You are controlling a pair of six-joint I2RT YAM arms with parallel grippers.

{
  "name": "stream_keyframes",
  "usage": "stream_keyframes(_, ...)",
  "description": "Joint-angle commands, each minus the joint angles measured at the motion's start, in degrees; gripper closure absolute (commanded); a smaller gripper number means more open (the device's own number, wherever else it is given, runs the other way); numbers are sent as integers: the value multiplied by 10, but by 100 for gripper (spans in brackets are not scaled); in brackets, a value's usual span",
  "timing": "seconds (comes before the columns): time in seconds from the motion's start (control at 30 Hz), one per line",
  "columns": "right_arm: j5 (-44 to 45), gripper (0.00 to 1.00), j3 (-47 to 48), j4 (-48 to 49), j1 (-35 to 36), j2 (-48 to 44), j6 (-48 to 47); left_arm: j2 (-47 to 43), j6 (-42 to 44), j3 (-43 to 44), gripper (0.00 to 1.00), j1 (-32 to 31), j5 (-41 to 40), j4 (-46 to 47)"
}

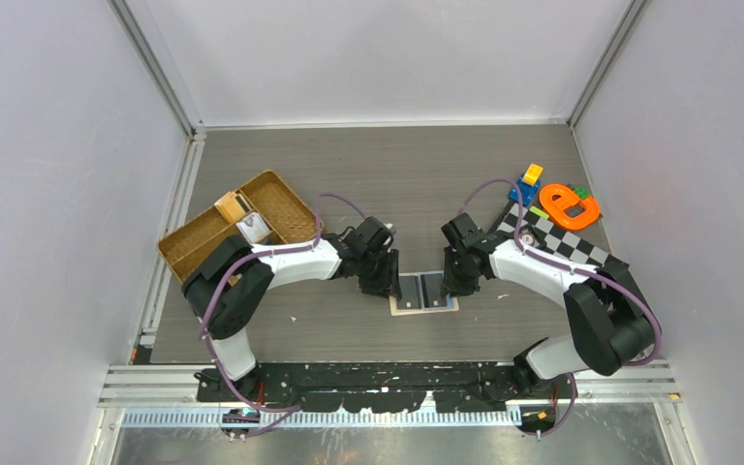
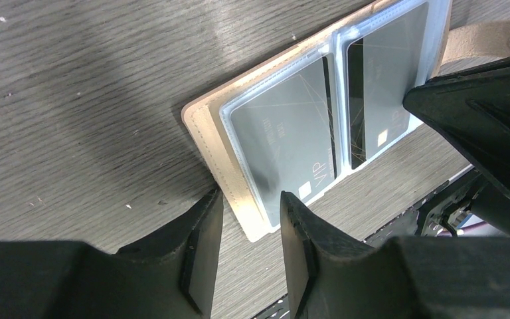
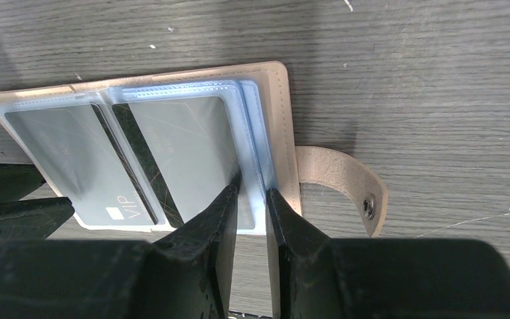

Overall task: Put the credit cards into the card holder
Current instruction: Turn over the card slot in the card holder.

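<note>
Two credit cards, both seated in the clear sleeves of the card holder (image 1: 424,292), which lies opened flat on the counter (image 1: 349,165) at the middle of its near edge.

- VIP card (image 2: 285,133): grey-silver, in the left-hand sleeve.
- Second card (image 2: 382,86): grey-silver with a dark band along one side, in the right-hand sleeve.
- Card holder: peach-beige cover with stitched border. Its snap tab (image 3: 345,183) sticks out from the right edge and lies on the counter.
- Left end effector (image 2: 249,232): fingers spread a little, straddling the left cover's near corner, with the beige border between them.
- Right end effector (image 3: 252,199): fingers narrowly parted over the right-hand sleeve's outer edge. Whether they nip the plastic cannot be told.
- Wicker tray (image 1: 269,175): brown, partitioned, set askew toward the far left corner, with small items in its middle compartments.
- Checkered mat (image 1: 552,237): black and white, by the right edge. An orange toy (image 1: 570,205) and blue and yellow blocks (image 1: 528,184) sit at its far end.
</note>
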Motion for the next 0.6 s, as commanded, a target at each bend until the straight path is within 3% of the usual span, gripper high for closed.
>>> stream_keyframes(0.0, 17, 72, -1, -15, 0, 4, -19, 9, 0, -13, 61, -1, -2, 8)
stream_keyframes(0.57, -5, 72, 16, -25, 18, 42, -33, 13, -4, -17, 62, -1, 6, 18)
